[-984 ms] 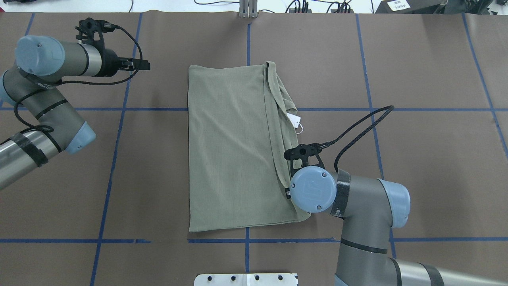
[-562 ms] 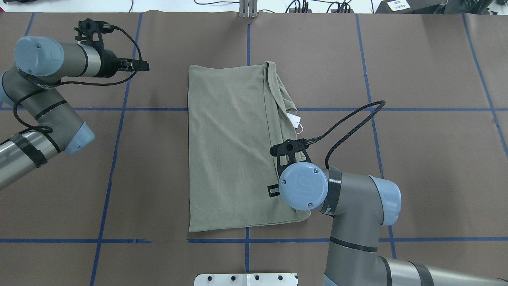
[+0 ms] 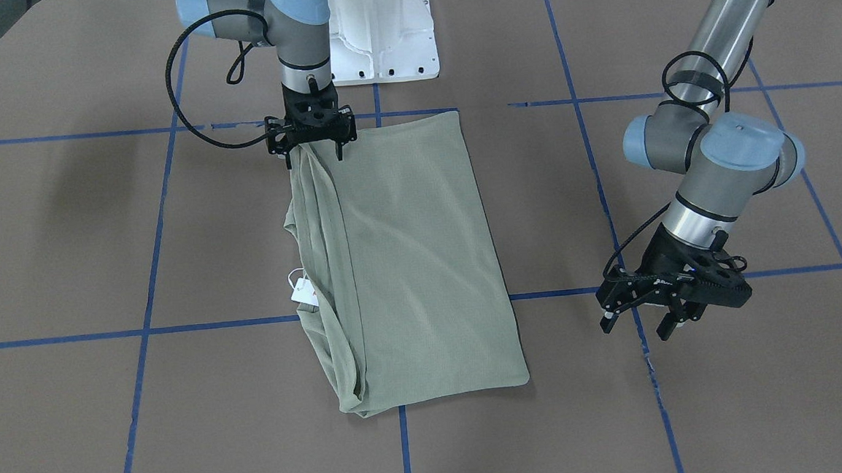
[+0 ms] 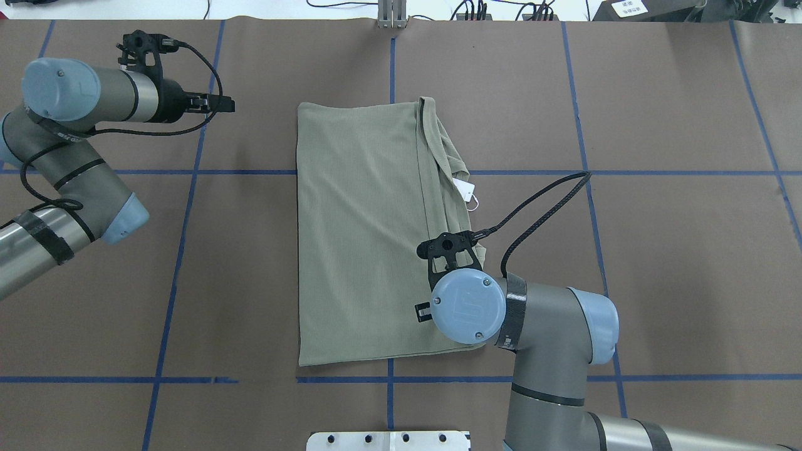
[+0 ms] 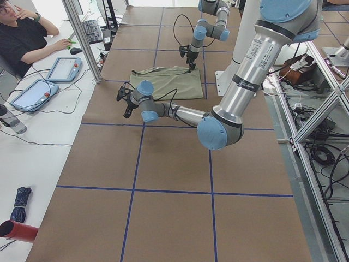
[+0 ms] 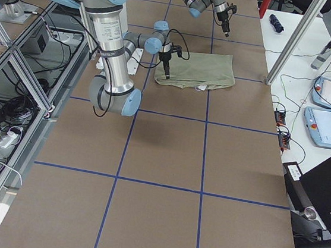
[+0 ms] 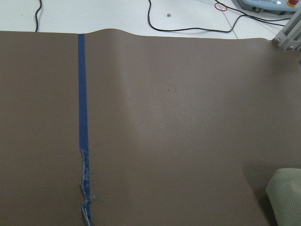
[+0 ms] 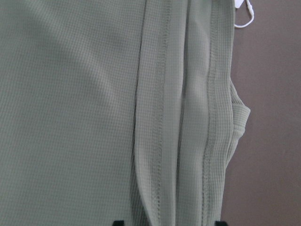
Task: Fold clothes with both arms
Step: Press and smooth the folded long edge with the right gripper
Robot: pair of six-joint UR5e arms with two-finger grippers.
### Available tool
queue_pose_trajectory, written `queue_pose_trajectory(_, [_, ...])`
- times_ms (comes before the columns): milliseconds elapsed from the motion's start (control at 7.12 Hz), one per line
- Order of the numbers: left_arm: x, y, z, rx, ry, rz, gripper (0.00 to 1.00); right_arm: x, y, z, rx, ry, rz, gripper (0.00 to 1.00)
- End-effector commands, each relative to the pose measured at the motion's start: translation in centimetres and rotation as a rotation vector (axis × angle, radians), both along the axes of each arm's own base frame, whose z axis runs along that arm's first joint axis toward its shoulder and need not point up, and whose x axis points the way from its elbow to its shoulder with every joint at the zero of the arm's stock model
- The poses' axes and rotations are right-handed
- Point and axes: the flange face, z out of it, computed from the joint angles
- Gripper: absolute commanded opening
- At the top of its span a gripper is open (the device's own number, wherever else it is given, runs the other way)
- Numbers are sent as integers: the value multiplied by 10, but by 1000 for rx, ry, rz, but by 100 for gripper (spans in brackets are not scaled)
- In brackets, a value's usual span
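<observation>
- Shirt [image 4: 363, 232]: folded, lying flat mid-table, hang tag [image 4: 462, 188] at its edge.
- Right gripper [image 3: 314, 157]: fingers apart, straddling the shirt's bunched edge.
- Left gripper [image 3: 635, 329]: fingers apart, well apart from the shirt.

One shirt [image 4: 363, 238], one tag [image 4: 462, 186] and one table [image 4: 689, 282] share the scene with two arms, the left arm [image 4: 113, 94] and right arm [image 4: 551, 351], and two grippers, the left gripper [image 4: 229, 104] and right gripper [image 3: 313, 154]. Also counted: one base [image 3: 379, 34], one person [image 5: 22, 35], two pendants, a near pendant [image 5: 30, 94] and far pendant [image 5: 62, 68].
</observation>
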Motion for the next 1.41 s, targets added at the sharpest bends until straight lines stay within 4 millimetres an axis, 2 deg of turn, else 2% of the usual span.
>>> queue_pose_trajectory(0, [-1, 1, 3, -2, -2, -1, 100, -1, 2, -3, -3, -7, 0, 25])
queue_pose_trajectory(141, [-1, 1, 3, -2, -2, -1, 100, -2, 2, -9, -1, -20, 0, 8])
queue_pose_trajectory(281, [-1, 1, 3, -2, -2, -1, 100, -4, 5, -10, -4, -23, 1, 0])
queue_pose_trajectory(562, [-1, 1, 2, -1, -1, -1, 100, -6, 9, -10, -30, -48, 33, 0])
queue_pose_trajectory(843, [-1, 1, 2, -2, 0, -2, 100, 10, 6, -14, -26, -65, 45, 0])
queue_pose_trajectory(1124, [-1, 1, 2, -1, -1, -1, 100, 42, 13, 18, -36, -40, 54, 0])
queue_pose_trajectory(1265, [-1, 1, 2, -2, 0, -2, 100, 46, 15, 36, -79, -24, 108, 0])
